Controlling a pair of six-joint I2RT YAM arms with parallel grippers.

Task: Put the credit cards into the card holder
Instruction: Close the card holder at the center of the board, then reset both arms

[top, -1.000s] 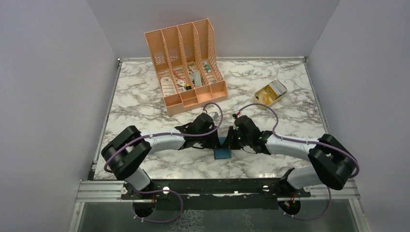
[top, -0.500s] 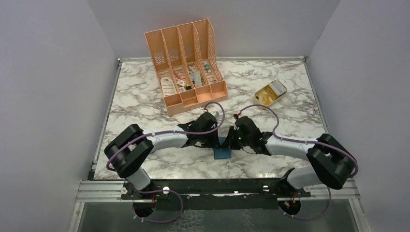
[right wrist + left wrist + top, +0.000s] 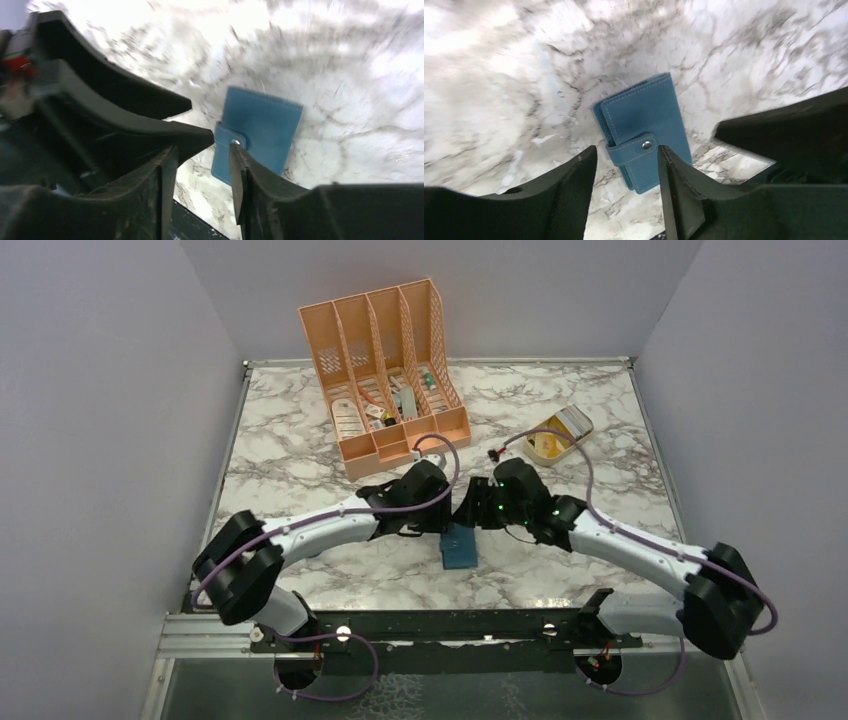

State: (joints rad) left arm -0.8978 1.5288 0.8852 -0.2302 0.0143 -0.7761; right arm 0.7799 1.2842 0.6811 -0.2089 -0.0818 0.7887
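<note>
The teal-blue card holder (image 3: 459, 551) lies flat on the marble table near the front middle. It is folded shut, and its snap tab (image 3: 636, 149) is fastened across the edge. My left gripper (image 3: 444, 525) hovers above its left side, open and holding nothing; in the left wrist view (image 3: 626, 150) the holder (image 3: 644, 125) shows between the fingers, below them. My right gripper (image 3: 472, 519) hangs just above the holder's far edge, also open and empty. In the right wrist view (image 3: 202, 146) the holder (image 3: 265, 127) lies beyond the fingertips. No credit cards are in view.
A large peach desk organizer (image 3: 390, 380) with small items in it stands at the back, left of centre. A tan oval tray (image 3: 560, 432) sits at the back right, its contents too small to make out. The two wrists are close together over the holder.
Both grippers were shut low at the card holder and have opened and risen away from it. Both arms now reach further back. The holder stays on the table, closed.
</note>
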